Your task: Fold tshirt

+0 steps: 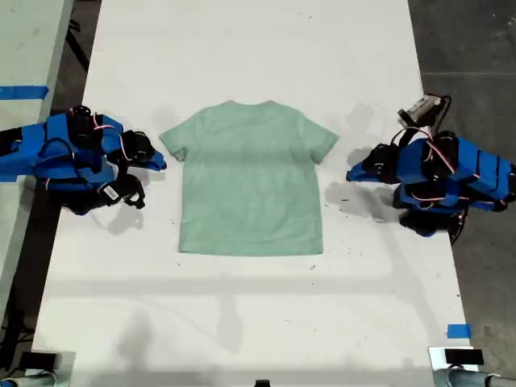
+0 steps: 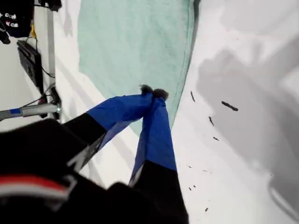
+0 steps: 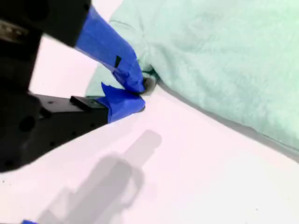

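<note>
Two tools (jaws together) flank flat tshirt (image 1: 250, 181), neither touching.

- tshirt (image 1: 250, 181): plain pale mint green, no print
- table (image 1: 242, 322): white, with a few small dark specks
- my first claw (image 2: 154, 93): blue fingers, black body
- my second claw (image 3: 138, 91): blue fingers, black body
- tape (image 1: 458, 330), lower right of the exterior view: blue
</note>
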